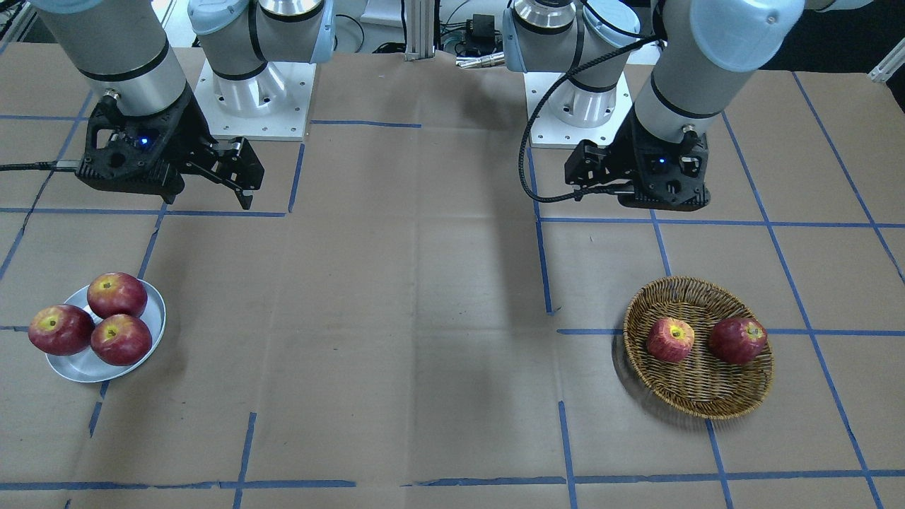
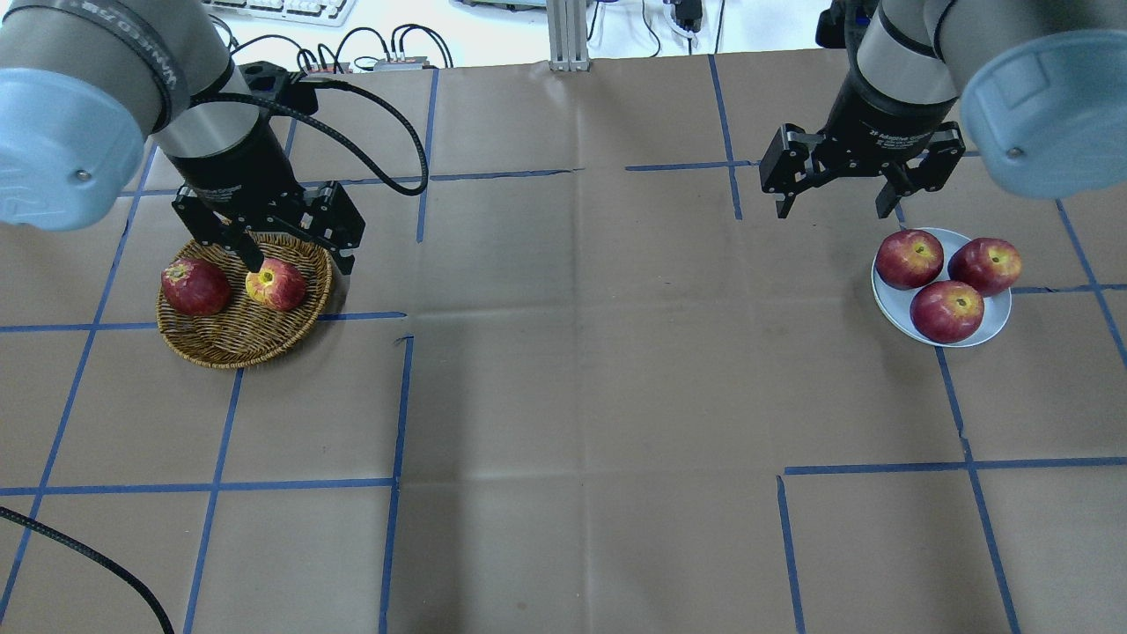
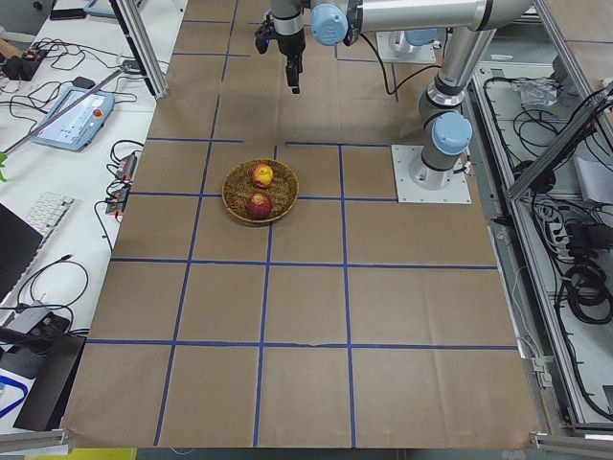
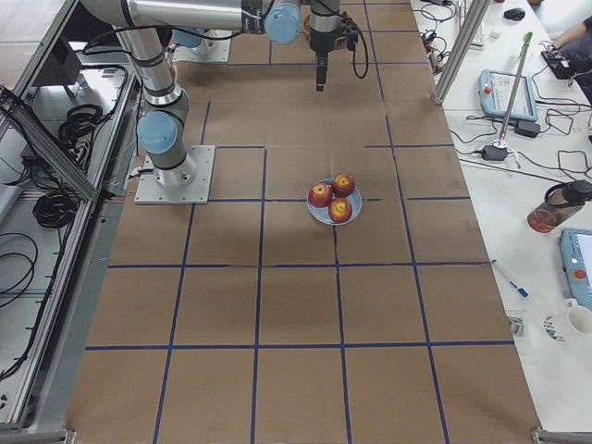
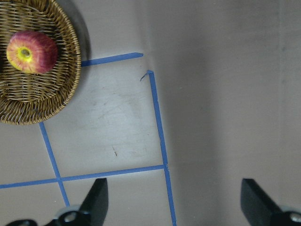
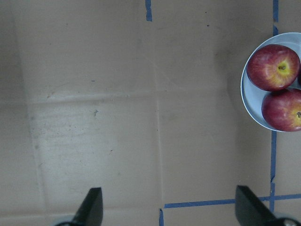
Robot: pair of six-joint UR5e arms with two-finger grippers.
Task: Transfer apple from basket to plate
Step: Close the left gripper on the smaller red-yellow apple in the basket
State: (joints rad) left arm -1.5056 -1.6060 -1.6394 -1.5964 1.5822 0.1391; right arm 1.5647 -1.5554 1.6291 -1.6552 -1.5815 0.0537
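Note:
The apple [image 2: 276, 283], orange-red with a yellow stem hollow, lies in the wicker basket [image 2: 238, 339] beside a darker red apple [image 2: 195, 286]. It also shows in the front view [image 1: 670, 339] and at the top left of the left wrist view [image 5: 32, 52]. My left gripper [image 2: 301, 264] hangs open and empty above the table by the basket's edge. The white plate [image 2: 990, 321] holds three dark red apples. My right gripper [image 2: 832, 210] hangs open and empty beside the plate, on the far side of it.
Brown paper with blue tape lines covers the table. The basket [image 1: 696, 385] and the plate [image 1: 85, 367] lie far apart at opposite ends. Both arm bases [image 1: 251, 99] stand at the robot's edge.

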